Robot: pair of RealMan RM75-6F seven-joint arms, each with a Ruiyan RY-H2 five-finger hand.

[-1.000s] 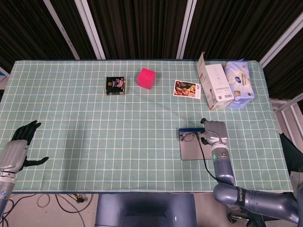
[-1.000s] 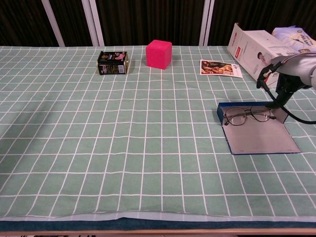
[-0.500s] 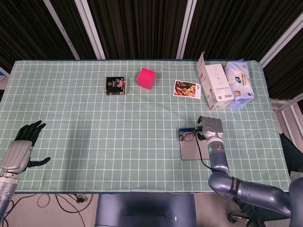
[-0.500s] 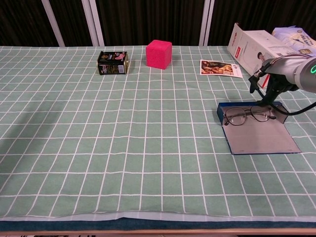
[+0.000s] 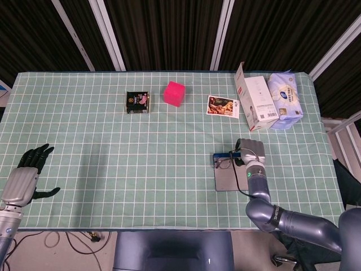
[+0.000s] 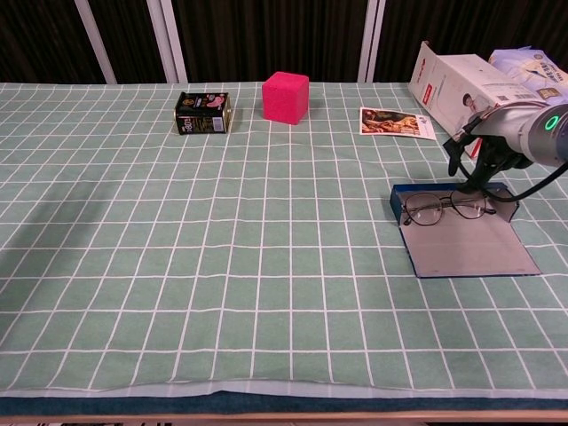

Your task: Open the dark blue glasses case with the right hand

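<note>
1. A table covered by a green cloth (image 6: 177, 266) with a white grid pattern is shown; the fabric looks smooth and matte, with a pale hem along the near edge.
2. The dark blue glasses case (image 6: 466, 244) is found on the right part of the table, lying open: a flat grey-lined flap is spread toward the near edge, and a low blue box edge stands at its far side.
3. A pair of thin wire-framed glasses (image 6: 444, 208) with clear lenses is seen resting across the far part of the case.
4. The right hand (image 5: 250, 151) is positioned over the far right corner of the case; in the chest view its dark fingers (image 6: 472, 175) are pointed downward close to the case. Whether anything is touched or pinched cannot be told.
5. The left hand (image 5: 25, 175) is held at the near left edge of the table, with its black fingers spread apart and nothing between them.
6. A bright pink cube (image 6: 285, 97) with a soft, matte surface is set at the far middle.
7. A small dark rectangular box (image 6: 202, 113) with a printed label is placed left of the cube; its writing cannot be read.
8. A glossy printed card (image 6: 397, 122) lies flat to the right of the cube.
9. A white carton (image 6: 457, 90) with red markings and an open flap lies at the far right, beside a pale blue soft pack (image 5: 285, 100); the text on both is too small to read.
</note>
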